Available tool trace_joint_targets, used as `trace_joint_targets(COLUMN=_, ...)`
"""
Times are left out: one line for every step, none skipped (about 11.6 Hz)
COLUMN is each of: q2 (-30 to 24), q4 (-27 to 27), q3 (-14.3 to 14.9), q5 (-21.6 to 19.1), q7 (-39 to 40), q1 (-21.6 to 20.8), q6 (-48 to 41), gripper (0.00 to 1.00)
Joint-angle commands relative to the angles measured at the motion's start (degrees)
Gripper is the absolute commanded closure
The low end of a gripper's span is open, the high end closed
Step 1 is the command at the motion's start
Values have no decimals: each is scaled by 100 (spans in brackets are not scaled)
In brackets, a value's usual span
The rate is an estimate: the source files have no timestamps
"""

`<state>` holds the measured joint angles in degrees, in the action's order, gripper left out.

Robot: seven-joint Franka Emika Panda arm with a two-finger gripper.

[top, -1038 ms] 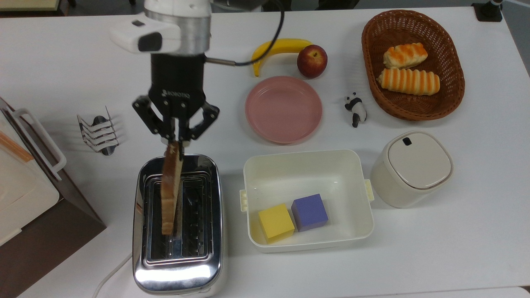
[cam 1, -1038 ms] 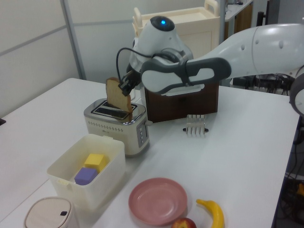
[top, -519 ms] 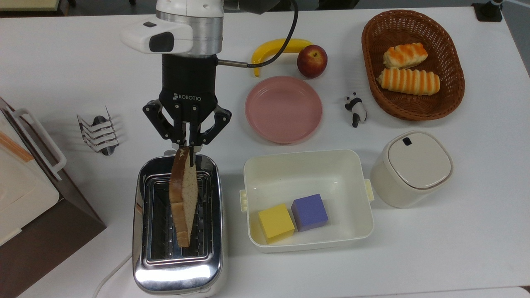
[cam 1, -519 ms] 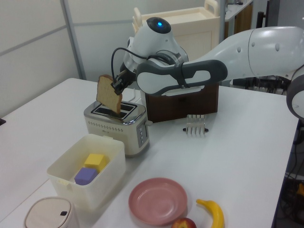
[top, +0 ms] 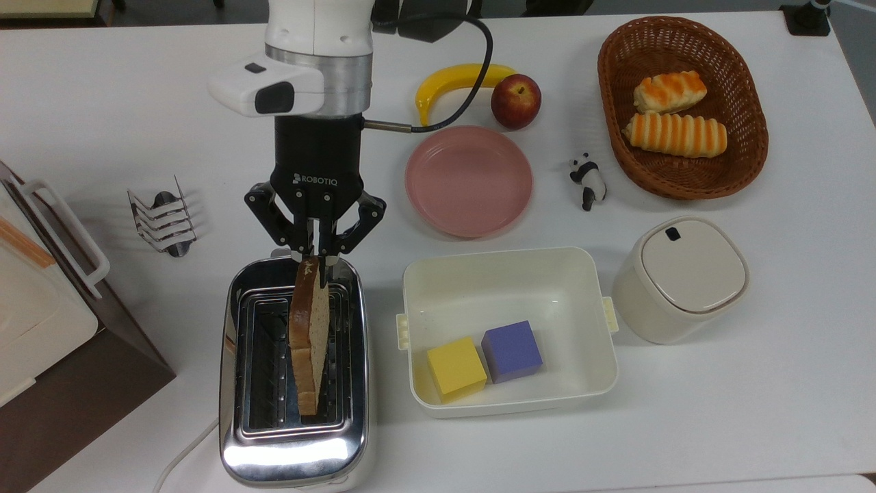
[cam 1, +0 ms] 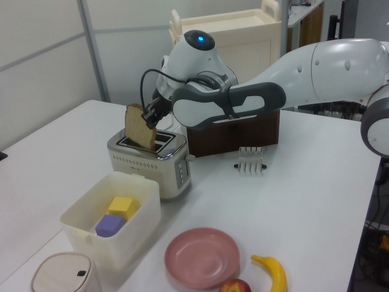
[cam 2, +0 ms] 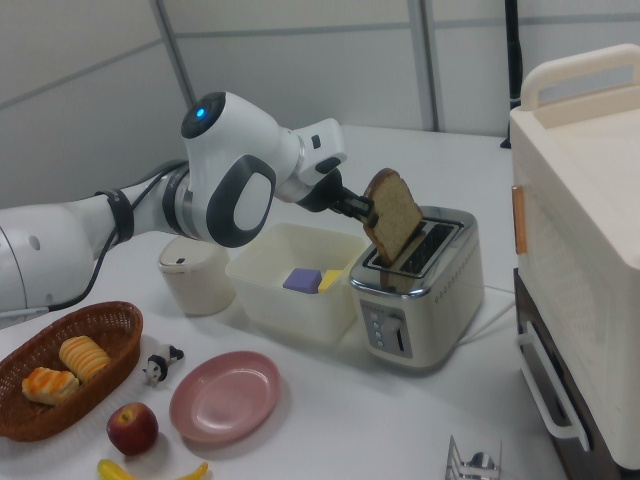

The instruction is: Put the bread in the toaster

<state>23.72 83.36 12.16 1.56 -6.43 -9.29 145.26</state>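
A brown slice of bread (top: 308,335) (cam 1: 138,127) (cam 2: 393,216) hangs edge-down over the chrome toaster (top: 294,452) (cam 1: 149,159) (cam 2: 425,300), tilted, its lower edge at the top view's right-hand slot. My gripper (top: 316,259) (cam 1: 148,115) (cam 2: 366,208) is shut on the slice's upper corner, just beyond the toaster's far end in the top view. The toaster stands near the table's front edge in the top view, with a white cord at its left corner.
A cream box (top: 510,274) holding a yellow and a purple cube sits right of the toaster in the top view. A wire toast rack (top: 163,218), pink plate (top: 469,179), banana (top: 458,81), apple (top: 515,100), panda figure (top: 587,181), basket (top: 609,89) of rolls, lidded cream pot (top: 681,277) and a cabinet (top: 41,322) surround them.
My gripper has carried the bread from the top view's left slot rightward over the right slot, and the slice has lowered slightly since half a second ago.
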Motion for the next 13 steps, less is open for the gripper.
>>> trace_joint_targets(q2=10, q4=-13, q3=-12, q5=-85, q7=115, q1=23, q6=91, gripper=77)
trace_joint_targets(q2=10, q4=-13, q3=-12, q5=-94, q7=133, q1=32, q6=91, gripper=44)
trace_joint_targets(q2=-7, q4=30, q3=-12, q5=-68, q7=141, q1=32, q6=82, gripper=32)
trace_joint_targets(q2=-34, q4=101, q3=-12, q5=-50, q7=150, q1=24, q6=82, gripper=32)
trace_joint_targets(q2=-86, q4=127, q3=-12, q5=-41, q7=142, q1=15, q6=82, gripper=31)
trace_joint_targets(q2=-226, q4=276, q3=-4, q5=-41, q7=133, q1=-3, q6=56, gripper=31)
trace_joint_targets(q2=-401, q4=486, q3=-3, q5=-41, q7=124, q1=-38, q6=21, gripper=28)
trace_joint_targets(q2=-638, q4=740, q3=-3, q5=-41, q7=115, q1=-55, q6=-171, gripper=15)
trace_joint_targets(q2=-849, q4=917, q3=-3, q5=-33, q7=115, q1=-64, q6=-538, gripper=13)
trace_joint_targets(q2=-1008, q4=988, q3=5, q5=-24, q7=107, q1=-90, q6=-1090, gripper=12)
trace_joint_targets(q2=-1149, q4=989, q3=5, q5=-24, q7=89, q1=-134, q6=-1783, gripper=0)
trace_joint_targets(q2=-1333, q4=980, q3=5, q5=11, q7=89, q1=-143, q6=-2530, gripper=0)
trace_joint_targets(q2=-1543, q4=989, q3=5, q5=107, q7=89, q1=-152, q6=-3242, gripper=0)
